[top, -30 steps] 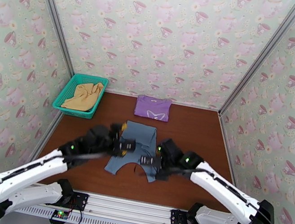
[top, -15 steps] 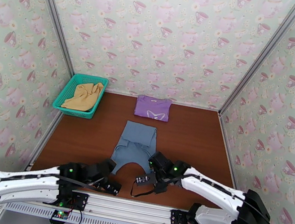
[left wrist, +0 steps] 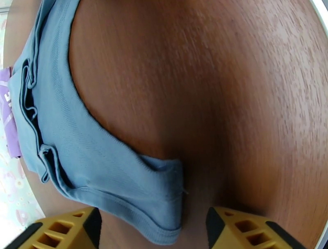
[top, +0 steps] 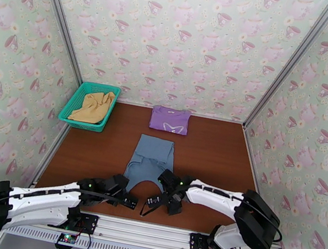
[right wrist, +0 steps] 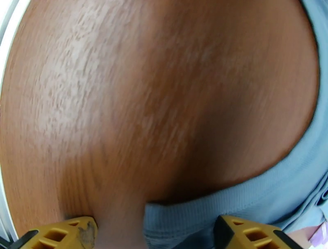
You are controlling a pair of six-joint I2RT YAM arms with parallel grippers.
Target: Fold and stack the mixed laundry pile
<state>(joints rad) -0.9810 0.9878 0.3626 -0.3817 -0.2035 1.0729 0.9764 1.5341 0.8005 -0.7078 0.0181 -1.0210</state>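
A: Nearest first. The left fingers (left wrist: 65, 227)?

B: Apart, nothing pinched. They straddle the near left corner of the grey-blue piece (left wrist: 102, 164), and its hem lies on the worktop (left wrist: 225, 102) between them.

A: And the right fingers (right wrist: 61, 235)?

B: Same posture on the other near corner: spread, the hem between them, no grip. Both arms reach low, just past their bases.

A: Why one at each corner?

B: My reading: the piece lies spread flat mid-worktop, its two near corners pointing at the arms with an arched gap between. Lifting both corners together would carry the near half over the far half without skewing it. A fold about to start, I'd say.

A: Farther back?

B: The purple T-shirt (top: 170, 119), a neat rectangle near the back wall, just beyond the grey-blue piece. It looks folded and parked there, likely as the base of the stack.

A: Far left?

B: The basket (top: 83, 125) in the corner, with the yellow piece (top: 93, 106) crumpled inside. Not yet folded, so probably waiting its turn.
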